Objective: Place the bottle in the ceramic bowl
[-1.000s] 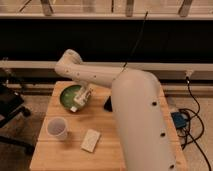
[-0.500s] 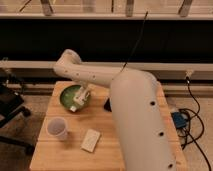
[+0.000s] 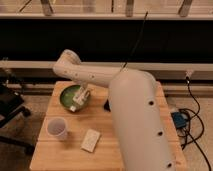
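Your gripper [image 3: 80,98] is empty over the right side of the green ceramic bowl [image 3: 70,96].

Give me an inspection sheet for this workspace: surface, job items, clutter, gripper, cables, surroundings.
Surface: wooden table, light planks, holding everything below.
Job items: green bowl at the table's far left.
Clutter: plastic cup upright near the left front; flat white box right of the cup; small dark object beside the arm, unclear what.
Gripper: gripper over the bowl.
Cables: black cables on the floor at right, by a blue device.
Surroundings: office chair at left; dark wall with a pale ledge behind.
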{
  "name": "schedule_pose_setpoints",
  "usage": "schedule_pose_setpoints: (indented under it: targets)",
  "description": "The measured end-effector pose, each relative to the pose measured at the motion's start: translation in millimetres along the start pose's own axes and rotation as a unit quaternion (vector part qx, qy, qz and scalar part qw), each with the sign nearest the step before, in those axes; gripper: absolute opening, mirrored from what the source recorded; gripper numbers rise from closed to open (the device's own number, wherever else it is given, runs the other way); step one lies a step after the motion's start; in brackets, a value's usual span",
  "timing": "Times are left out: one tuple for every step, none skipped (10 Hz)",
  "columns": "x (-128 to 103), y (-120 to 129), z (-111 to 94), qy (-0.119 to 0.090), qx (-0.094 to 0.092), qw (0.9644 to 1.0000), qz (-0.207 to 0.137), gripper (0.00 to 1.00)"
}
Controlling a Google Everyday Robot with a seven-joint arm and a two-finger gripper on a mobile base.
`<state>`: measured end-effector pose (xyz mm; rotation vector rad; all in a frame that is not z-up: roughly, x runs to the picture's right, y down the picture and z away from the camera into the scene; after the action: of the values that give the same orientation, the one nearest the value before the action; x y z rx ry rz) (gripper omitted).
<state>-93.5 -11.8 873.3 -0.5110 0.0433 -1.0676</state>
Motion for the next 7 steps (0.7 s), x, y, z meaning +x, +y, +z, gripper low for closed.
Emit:
schedule_pose_setpoints:
  targets:
    - [0.1, -0.4, -0.2, 0.001, 0.000, 1.0000, 0.000, 0.17]
    - [0.3, -0.7, -0.3, 0.002, 0.000, 1.0000, 0.001, 0.18]
    - [0.7, -0.8, -0.3, 0.002, 0.000, 1.0000, 0.002, 0.23]
    - [0.6, -1.2, -0.2, 0.002, 0.000, 1.0000, 0.002, 0.24]
    - [0.9, -1.6, -0.5, 0.003, 0.000, 1.0000, 0.003, 0.30]
    - [1.1, -1.9, -0.5, 0.004, 0.000, 1.0000, 0.004, 0.37]
    - [0.9, -2.1, 0.1, 0.005, -0.001, 1.0000, 0.004, 0.38]
